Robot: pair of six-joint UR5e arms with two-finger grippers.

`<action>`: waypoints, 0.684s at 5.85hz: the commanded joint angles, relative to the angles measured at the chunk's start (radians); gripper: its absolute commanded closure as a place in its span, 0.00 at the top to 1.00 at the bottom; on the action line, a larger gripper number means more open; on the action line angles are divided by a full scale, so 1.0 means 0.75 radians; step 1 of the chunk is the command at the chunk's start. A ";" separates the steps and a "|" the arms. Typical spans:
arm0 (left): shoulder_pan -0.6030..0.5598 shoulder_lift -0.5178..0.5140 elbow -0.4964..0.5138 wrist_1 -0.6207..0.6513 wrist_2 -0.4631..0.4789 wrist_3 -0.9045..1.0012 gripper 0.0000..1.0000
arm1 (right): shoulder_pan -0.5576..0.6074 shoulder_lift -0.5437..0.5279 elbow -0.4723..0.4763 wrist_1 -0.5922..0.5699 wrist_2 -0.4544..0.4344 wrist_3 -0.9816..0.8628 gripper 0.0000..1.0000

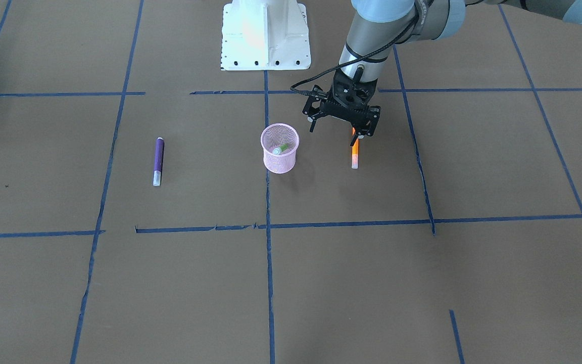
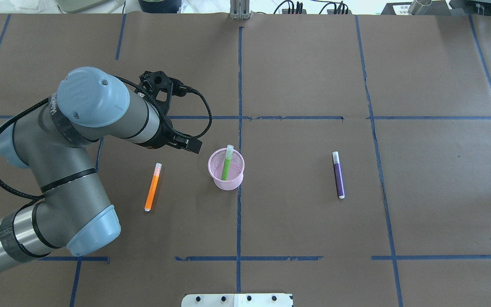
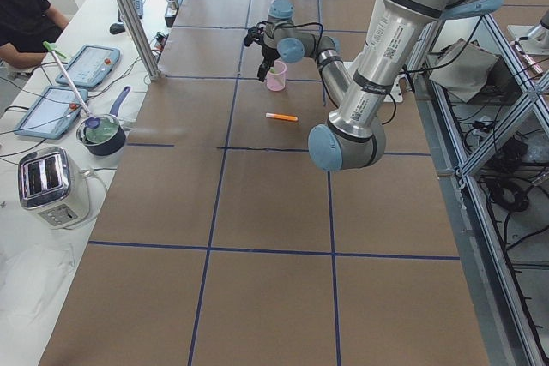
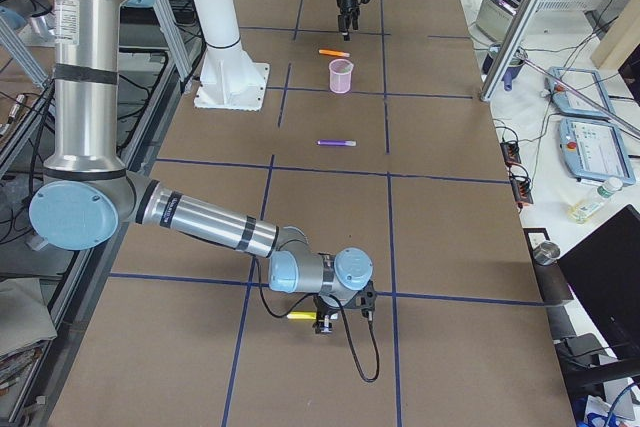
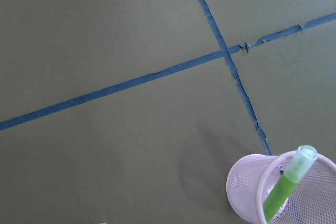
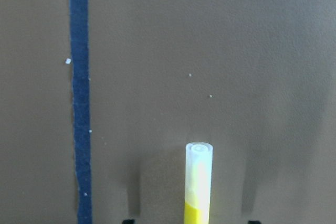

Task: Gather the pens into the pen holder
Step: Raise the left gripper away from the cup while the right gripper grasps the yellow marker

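Left gripper [image 1: 341, 126]: fingers spread, nothing between them. It hangs above the table [image 1: 473, 283], near the cap end of the orange pen [image 1: 355, 154].

- From the front the pen sits under one finger, not midway between the two.
- The left wrist camera shows no orange pen at all, only tape lines and the holder at its corner. I judge the gripper is not yet lined up.

Orange pen: lies flat, pale cap end away from the robot, near the pen holder [image 1: 280, 163] but apart from it.

Pen holder: pink mesh cup, upright, mid-table on a blue tape line. One green highlighter [image 1: 281, 148] already leans inside, cap against the rim.

Step in hand, as I read it: pick up the orange pen. To do it well:

- Shift sideways until the barrel is centred between the fingers.
- Keep the fingers crosswise to the barrel.
- Come down near mid-barrel, not at the end, so the pen does not swing.
- Close only when the tips nearly reach the paper.
- Carry it high enough to clear the rim, and drop it on the side away from the leaning highlighter. The cup looks light and could tip.

Purple pen [image 1: 158, 161]: flat on the table on the holder's other side, well apart, untouched.

Right gripper [image 4: 323, 325]: low at the table, far from the holder. Its tips stand apart on either side of a yellow pen [image 6: 199, 182], with a gap on each side.
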 commanded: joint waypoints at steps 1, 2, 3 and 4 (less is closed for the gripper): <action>-0.002 0.002 -0.013 -0.001 0.000 -0.001 1.00 | 0.000 -0.007 -0.006 0.001 0.001 -0.003 0.70; -0.004 0.002 -0.027 -0.001 0.000 -0.001 1.00 | 0.000 -0.009 -0.006 -0.001 0.001 -0.001 0.70; -0.004 0.004 -0.025 -0.001 0.002 0.001 1.00 | -0.002 -0.009 -0.006 -0.001 -0.001 0.005 0.70; -0.004 0.012 -0.027 -0.001 0.002 0.001 1.00 | -0.002 -0.007 -0.016 0.001 -0.001 0.001 0.69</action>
